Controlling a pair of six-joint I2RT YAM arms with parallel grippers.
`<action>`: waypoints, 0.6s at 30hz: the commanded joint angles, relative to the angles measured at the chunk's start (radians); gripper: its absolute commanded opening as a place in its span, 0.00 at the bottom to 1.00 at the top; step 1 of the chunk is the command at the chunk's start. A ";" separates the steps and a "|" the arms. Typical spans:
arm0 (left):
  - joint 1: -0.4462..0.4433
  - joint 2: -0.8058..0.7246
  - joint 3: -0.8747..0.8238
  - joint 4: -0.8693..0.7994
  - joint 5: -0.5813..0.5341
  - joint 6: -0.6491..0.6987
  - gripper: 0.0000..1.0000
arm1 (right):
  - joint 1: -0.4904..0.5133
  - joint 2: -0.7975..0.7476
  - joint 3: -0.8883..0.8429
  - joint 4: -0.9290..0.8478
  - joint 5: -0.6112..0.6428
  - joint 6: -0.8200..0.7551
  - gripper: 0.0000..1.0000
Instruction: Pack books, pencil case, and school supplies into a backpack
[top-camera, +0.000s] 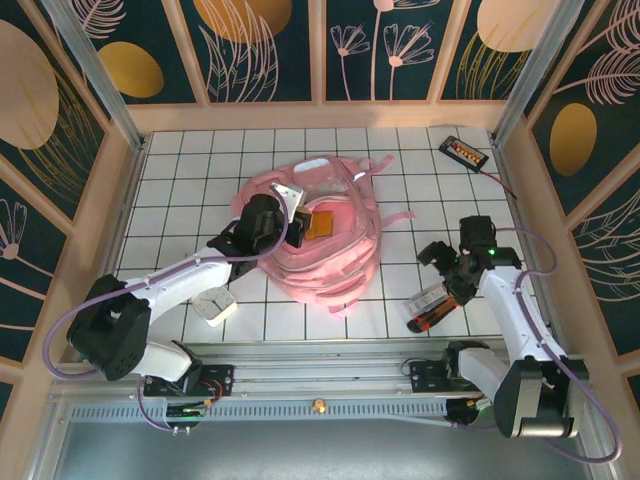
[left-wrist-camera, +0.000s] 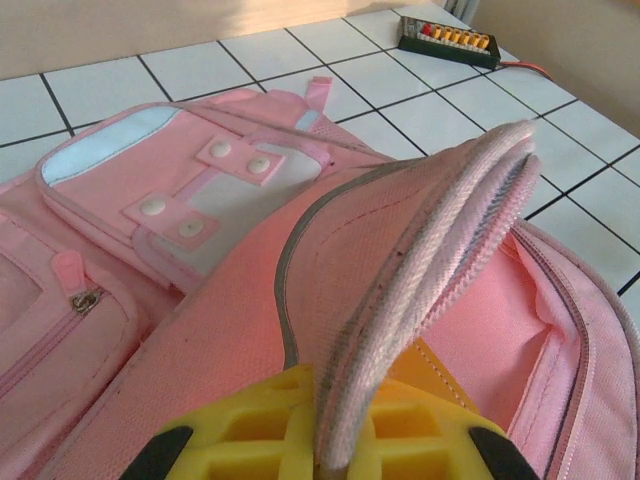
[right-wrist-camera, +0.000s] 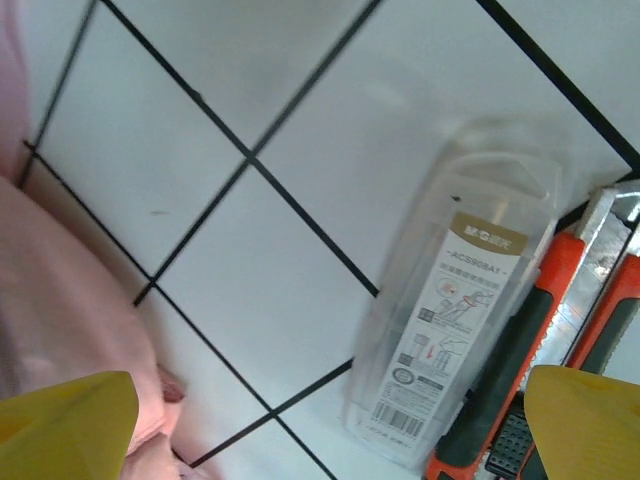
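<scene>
The left claw (left-wrist-camera: 320, 440) is pressed together on the zipper rim of the pink backpack (left-wrist-camera: 200, 330), holding its opening raised. An orange notebook (top-camera: 322, 224) lies inside the backpack. The right claw (right-wrist-camera: 325, 420) is spread wide, to the right of the backpack. It hangs over a clear pack (right-wrist-camera: 450, 300) and an orange-and-black cutter (right-wrist-camera: 520, 360) lying just beside each other on the worktop (right-wrist-camera: 200, 120).
</scene>
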 joint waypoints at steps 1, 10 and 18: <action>-0.002 -0.039 -0.015 0.106 0.013 -0.002 0.00 | -0.007 0.037 -0.026 0.031 -0.035 -0.010 0.99; -0.002 -0.044 -0.031 0.107 0.008 0.012 0.00 | -0.007 0.130 -0.101 0.146 -0.067 0.014 0.99; -0.003 -0.045 -0.033 0.107 0.007 0.011 0.00 | -0.007 0.166 -0.129 0.205 -0.079 0.014 0.99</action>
